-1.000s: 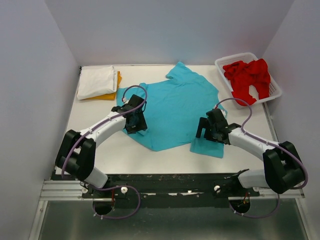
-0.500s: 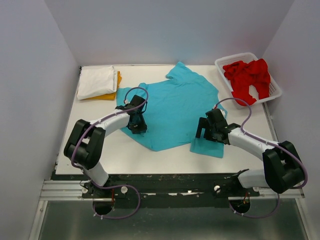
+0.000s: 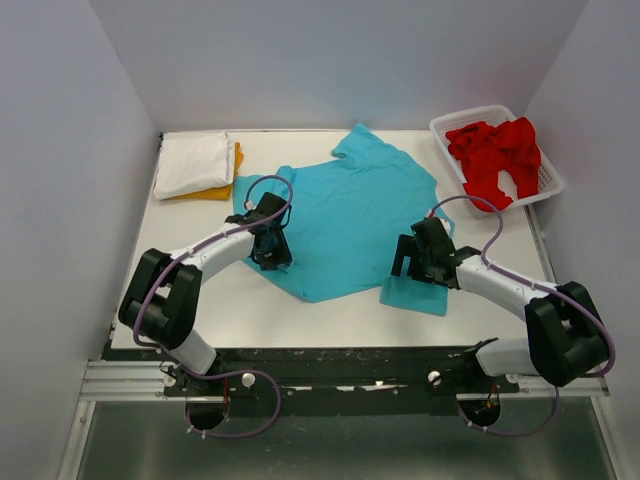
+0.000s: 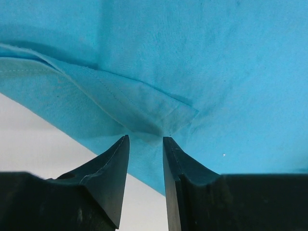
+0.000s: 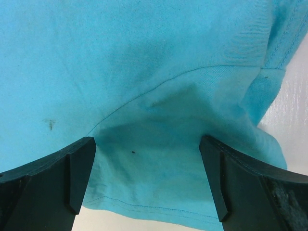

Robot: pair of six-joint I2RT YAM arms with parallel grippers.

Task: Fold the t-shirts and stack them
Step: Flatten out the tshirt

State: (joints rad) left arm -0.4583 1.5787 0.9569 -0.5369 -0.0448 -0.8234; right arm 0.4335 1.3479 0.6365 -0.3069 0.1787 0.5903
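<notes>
Soft turquoise short-sleeved cloth t-shirt (image 3: 350,215) lies spread mid white tabletop (image 3: 230,300). My L jaws: narrow gap, tips at its folded hem. My R jaws: spread wide over its near-right corner.

The orange t-shirt (image 3: 236,170) lies mostly hidden beneath the white t-shirt (image 3: 192,163).

We see a white table (image 3: 230,300) that carries a spread turquoise t-shirt (image 3: 350,215) in the middle, an orange t-shirt (image 3: 215,193) under a folded white t-shirt (image 3: 192,163) at the far left, and a white basket (image 3: 470,113) at the far right.
</notes>
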